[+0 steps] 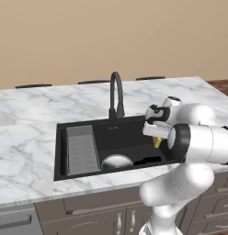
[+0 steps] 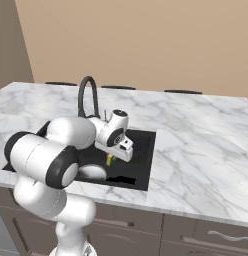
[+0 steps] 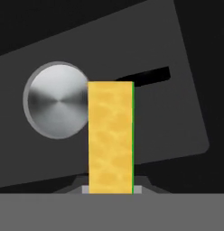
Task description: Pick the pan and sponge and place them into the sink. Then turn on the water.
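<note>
Above the sink (image 1: 63, 151), the gripper (image 1: 157, 141) hung over the right part of the basin with its fingers clenched on the sponge (image 3: 111, 137). In the hand view the sponge stood as a tall yellow block with a thin green edge along one side, rising from the fingertips at the bottom of that view. In the left base view a small yellow part of the sponge (image 1: 157, 142) showed just below the white hand, clear of the basin floor. The right base view showed the same yellow block (image 2: 110, 159) under the hand, over the dark basin.

The pan (image 1: 117, 162) lay inside the sink, on the basin floor near the front wall, round and silver-grey. Its thin black handle (image 1: 148, 160) pointed toward the right side of the basin. In the hand view the pan (image 3: 55, 101) sat behind the sponge, partly covered by it, and the handle (image 3: 150, 76) reached out past the sponge on the far side. In the right base view the pan (image 2: 93, 173) was partly hidden by the arm.

A grey ribbed tray (image 1: 82, 149) occupied the left part of the sink, apart from the pan. The black gooseneck faucet (image 1: 116, 94) stood upright on the counter (image 1: 24, 137) behind the basin, at about its middle. The counter was white marble with grey veins, and brown cabinet fronts (image 1: 97, 213) ran below it. A plain tan wall (image 1: 111, 36) rose behind the counter.
</note>
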